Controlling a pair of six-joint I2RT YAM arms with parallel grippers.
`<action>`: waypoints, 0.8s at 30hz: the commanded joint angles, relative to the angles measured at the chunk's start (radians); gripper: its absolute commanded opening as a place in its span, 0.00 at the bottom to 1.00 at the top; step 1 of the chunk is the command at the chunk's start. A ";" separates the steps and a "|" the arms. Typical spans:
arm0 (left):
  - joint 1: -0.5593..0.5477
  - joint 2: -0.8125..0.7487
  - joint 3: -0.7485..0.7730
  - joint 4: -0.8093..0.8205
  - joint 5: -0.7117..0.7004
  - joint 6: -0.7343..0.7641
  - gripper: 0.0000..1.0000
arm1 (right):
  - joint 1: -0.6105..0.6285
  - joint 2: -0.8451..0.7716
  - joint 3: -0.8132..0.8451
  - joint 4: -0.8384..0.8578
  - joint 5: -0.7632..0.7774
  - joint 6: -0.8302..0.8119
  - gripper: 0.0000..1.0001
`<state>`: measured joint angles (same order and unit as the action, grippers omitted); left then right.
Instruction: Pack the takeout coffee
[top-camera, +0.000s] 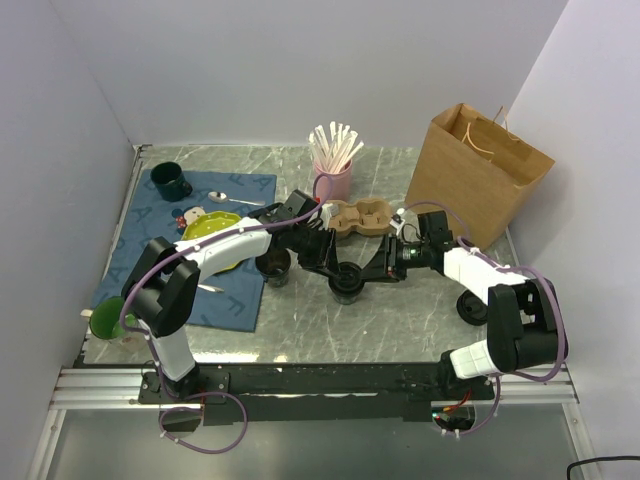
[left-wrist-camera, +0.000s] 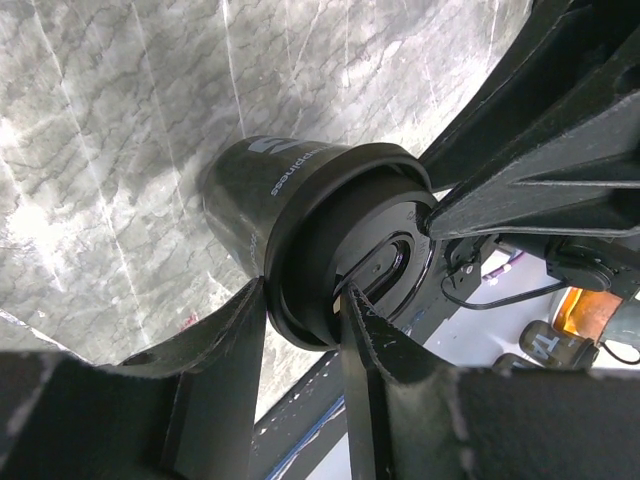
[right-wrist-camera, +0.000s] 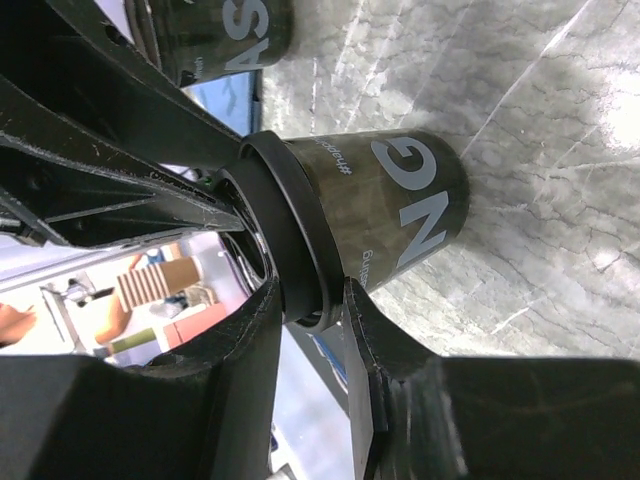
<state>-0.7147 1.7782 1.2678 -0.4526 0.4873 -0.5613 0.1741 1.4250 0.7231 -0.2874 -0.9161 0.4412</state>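
A black takeout coffee cup (top-camera: 347, 288) with a black lid stands on the marble table (top-camera: 400, 320) in the middle. My left gripper (top-camera: 333, 266) reaches it from the left and my right gripper (top-camera: 367, 274) from the right. In the left wrist view the gripper (left-wrist-camera: 305, 290) is shut on the rim of the lid (left-wrist-camera: 330, 215) above the cup (left-wrist-camera: 245, 190). In the right wrist view the gripper (right-wrist-camera: 312, 290) is shut on the lid's rim (right-wrist-camera: 285, 225), the cup (right-wrist-camera: 400, 200) below it. A second black cup (top-camera: 273, 266) stands to the left, and it also shows in the right wrist view (right-wrist-camera: 215, 35).
A cardboard cup carrier (top-camera: 358, 217) lies behind the cups. An open brown paper bag (top-camera: 478, 175) stands at the back right. A pink cup of stirrers (top-camera: 333, 170), a loose black lid (top-camera: 473, 307), a blue mat (top-camera: 170, 270) with dishes and a green cup (top-camera: 105, 318) are around.
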 joint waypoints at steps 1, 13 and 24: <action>-0.009 0.122 -0.079 -0.115 -0.184 0.046 0.37 | -0.033 0.061 -0.096 -0.039 0.163 -0.042 0.26; -0.009 0.135 -0.082 -0.123 -0.197 0.061 0.36 | -0.036 -0.087 0.133 -0.157 0.034 0.002 0.47; -0.015 0.148 -0.065 -0.136 -0.207 0.069 0.36 | -0.039 -0.006 0.177 -0.162 0.046 -0.044 0.47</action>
<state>-0.7166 1.8004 1.2747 -0.4271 0.5053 -0.5663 0.1432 1.3911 0.8558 -0.4377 -0.8715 0.4385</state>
